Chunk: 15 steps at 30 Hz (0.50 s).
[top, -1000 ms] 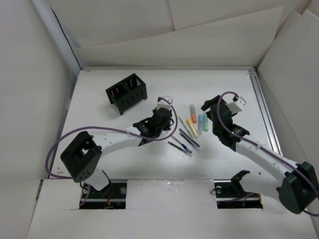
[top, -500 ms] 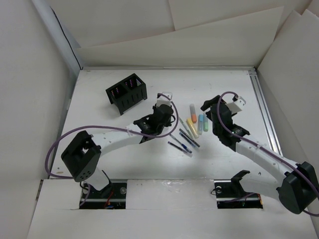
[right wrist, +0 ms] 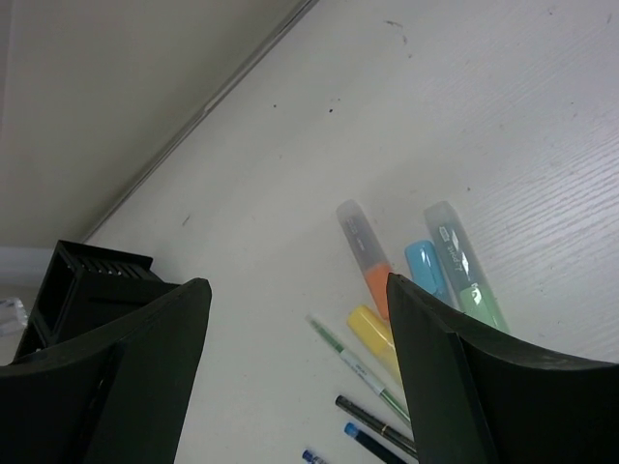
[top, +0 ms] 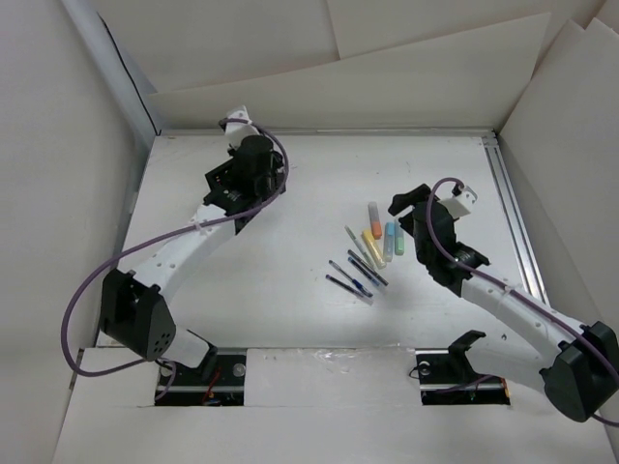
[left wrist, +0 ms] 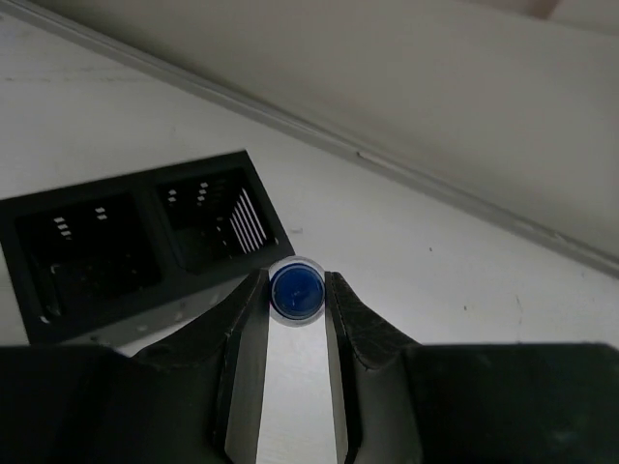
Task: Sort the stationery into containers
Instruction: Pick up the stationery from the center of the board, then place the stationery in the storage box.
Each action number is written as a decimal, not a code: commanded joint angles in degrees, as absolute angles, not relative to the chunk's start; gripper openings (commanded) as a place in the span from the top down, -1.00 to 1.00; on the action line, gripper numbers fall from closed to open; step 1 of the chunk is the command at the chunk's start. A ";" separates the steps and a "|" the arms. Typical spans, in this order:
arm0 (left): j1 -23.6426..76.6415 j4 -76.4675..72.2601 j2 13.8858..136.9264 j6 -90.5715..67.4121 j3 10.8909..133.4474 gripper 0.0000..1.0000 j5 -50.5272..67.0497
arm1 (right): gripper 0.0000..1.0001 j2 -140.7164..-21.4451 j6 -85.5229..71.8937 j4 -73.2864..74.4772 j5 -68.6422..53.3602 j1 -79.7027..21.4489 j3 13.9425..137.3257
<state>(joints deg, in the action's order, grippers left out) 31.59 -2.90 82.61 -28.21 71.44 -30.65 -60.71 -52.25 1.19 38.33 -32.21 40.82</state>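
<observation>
Robotics laboratory test cell. White panels (top: 338, 87) wall a white table (top: 290, 300). The left arm (top: 174, 253) and right arm (top: 513, 304) are bolted at its near edge.

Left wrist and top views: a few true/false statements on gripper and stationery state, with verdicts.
1. The left gripper is shut on a pen. True.
2. The right gripper holds a highlighter. False: it is open and empty.
3. All four highlighters lie on the table. True.
4. That pen sits inside the organizer. False: it is held in the left gripper, by the corner of the organizer.
</observation>
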 commanded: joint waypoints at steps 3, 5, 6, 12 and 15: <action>24.89 -0.55 82.52 -30.94 78.12 0.91 -32.96 | -0.59 -59.50 -51.59 0.79 36.39 -32.34 43.42; 20.77 1.13 83.75 -30.94 80.76 0.91 -31.30 | -0.59 -59.50 -51.59 0.79 35.16 -32.87 43.42; 19.44 1.14 83.76 -30.94 80.77 0.91 -30.68 | -0.59 -59.50 -51.59 0.79 35.16 -32.87 43.42; 14.33 2.46 84.29 -31.38 79.63 0.96 -29.69 | -0.59 -59.50 -51.59 0.79 34.63 -32.87 43.95; 14.33 3.16 85.69 -30.85 78.84 0.96 -30.32 | -0.59 -60.02 -51.59 0.79 34.63 -33.40 43.95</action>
<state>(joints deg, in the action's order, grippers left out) 13.52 3.44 85.06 -30.94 78.46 -30.09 -60.71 -52.25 1.26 35.22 -32.73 41.19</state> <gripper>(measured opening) 0.220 0.792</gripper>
